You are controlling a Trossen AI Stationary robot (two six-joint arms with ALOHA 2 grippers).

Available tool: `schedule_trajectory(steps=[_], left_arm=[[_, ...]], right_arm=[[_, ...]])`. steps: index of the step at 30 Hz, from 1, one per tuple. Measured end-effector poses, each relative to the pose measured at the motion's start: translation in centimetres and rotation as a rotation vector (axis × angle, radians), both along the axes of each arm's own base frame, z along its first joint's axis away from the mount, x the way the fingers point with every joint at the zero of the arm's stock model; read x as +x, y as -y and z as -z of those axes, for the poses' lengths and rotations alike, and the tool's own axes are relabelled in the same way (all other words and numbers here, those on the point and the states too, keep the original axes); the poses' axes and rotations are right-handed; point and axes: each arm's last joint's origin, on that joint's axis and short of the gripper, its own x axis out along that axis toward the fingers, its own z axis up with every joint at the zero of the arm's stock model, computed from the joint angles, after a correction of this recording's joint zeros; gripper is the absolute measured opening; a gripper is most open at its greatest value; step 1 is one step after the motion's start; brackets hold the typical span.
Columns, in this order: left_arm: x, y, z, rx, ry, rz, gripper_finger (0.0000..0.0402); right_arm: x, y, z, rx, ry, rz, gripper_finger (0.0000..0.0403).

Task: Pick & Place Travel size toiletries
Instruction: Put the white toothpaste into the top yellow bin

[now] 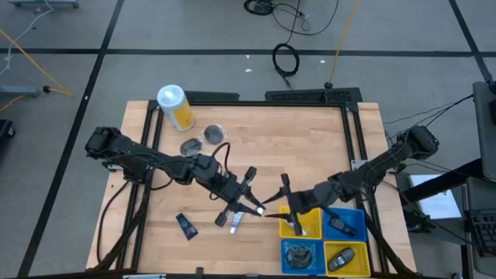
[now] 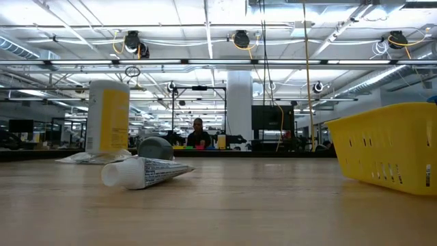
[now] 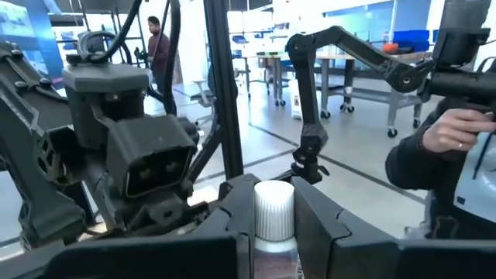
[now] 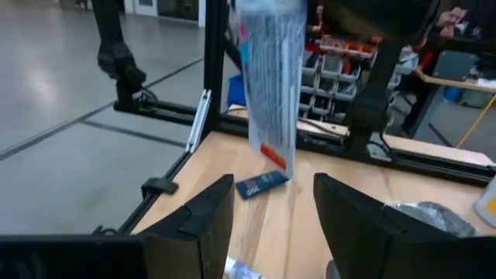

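My left gripper is over the table's near middle, shut on a white tube with a ribbed cap. My right gripper faces it from the right, beside the yellow bin, with its fingers open. In the right wrist view the held tube hangs in front of my right fingers without touching them. A second white tube lies flat on the table below my left gripper, also the white tube in the low view. A dark blue tube lies to the left. Round grey jars sit farther back. My left gripper pinches the white tube between its two fingers, just behind the ribbed cap, which points up. The tube is lifted clear of the table. In the right wrist view its flat printed end hangs downward.
A large yellow canister with a white lid stands at the far left. Several yellow and blue bins sit at the near right corner, some holding dark items. A person's hand shows beyond the table. Bare wood lies in the table's middle.
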Motion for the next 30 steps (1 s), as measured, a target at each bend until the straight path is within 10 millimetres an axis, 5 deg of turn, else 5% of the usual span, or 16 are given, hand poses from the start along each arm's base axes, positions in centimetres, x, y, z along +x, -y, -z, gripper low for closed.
schedule_trajectory(steps=[16,30], left_arm=[[-0.1,0.1,-0.3,0.037,0.058,0.050,0.0053],[-0.1,0.2,-0.1,0.050,0.046,0.049,0.0057]], right_arm=[[0.9,1.7,-0.5,0.022,0.053,-0.085,0.0171],[2.8,1.4,1.0,0.038,0.114,-0.114,0.0150]])
